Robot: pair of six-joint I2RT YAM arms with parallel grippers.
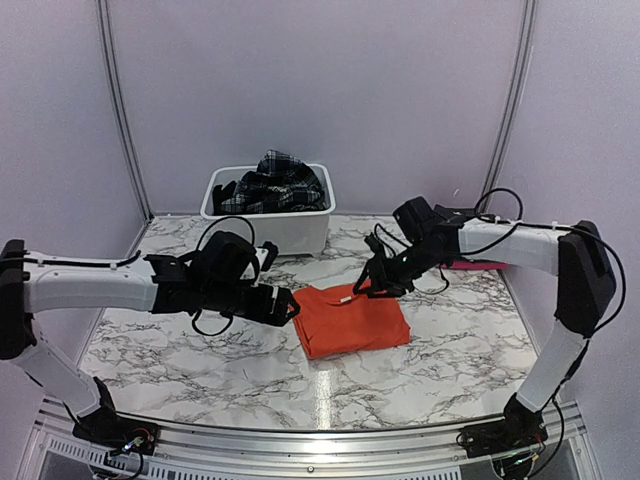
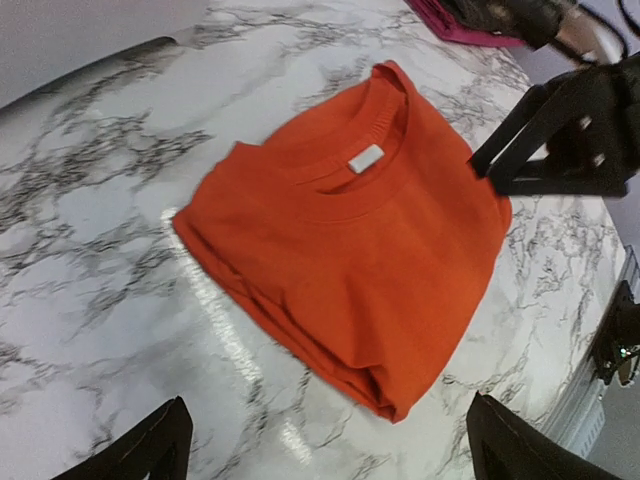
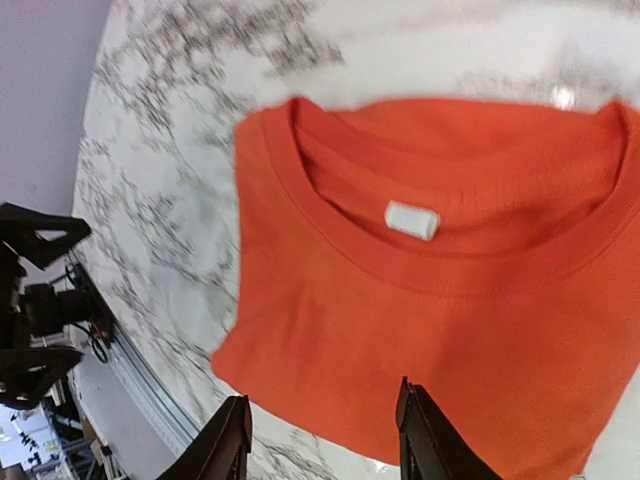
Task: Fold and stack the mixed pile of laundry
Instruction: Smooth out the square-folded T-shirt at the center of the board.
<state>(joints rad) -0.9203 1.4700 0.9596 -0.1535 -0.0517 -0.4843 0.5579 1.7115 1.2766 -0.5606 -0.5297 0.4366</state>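
Orange T-shirt (image 1: 352, 320) is laid folded into a rough rectangle, flat on the marble table (image 1: 200, 340), roughly midway between the two arms. Collar is turned toward the far side, and a white label (image 2: 366, 158) is seen inside the neckline. Layered fold edges are seen along the shirt's near edge in the left wrist view.

Left tool (image 1: 292, 308) is held just off the shirt's left edge, low over the table. Its fingers are spread wide and nothing is gripped; contact with the fabric cannot be told from the overhead view.

Right tool (image 1: 368, 285) is positioned above the shirt's body, nearer than the collar. Its fingers are parted. In the right wrist view the shirt's edge and bare marble are seen beneath them, and nothing is pinched.

White tub (image 1: 270, 225) is placed beyond the shirt, toward the back wall and slightly left. Plaid skirt (image 1: 280, 180) is bunched inside it and rises above the rim. A dark cloth piece (image 1: 225, 192) is tucked in at the skirt's left, against the tub wall.

A pink item (image 1: 480, 265) is partly hidden behind the right arm, to the right of the shirt and further back. Its nature cannot be determined.
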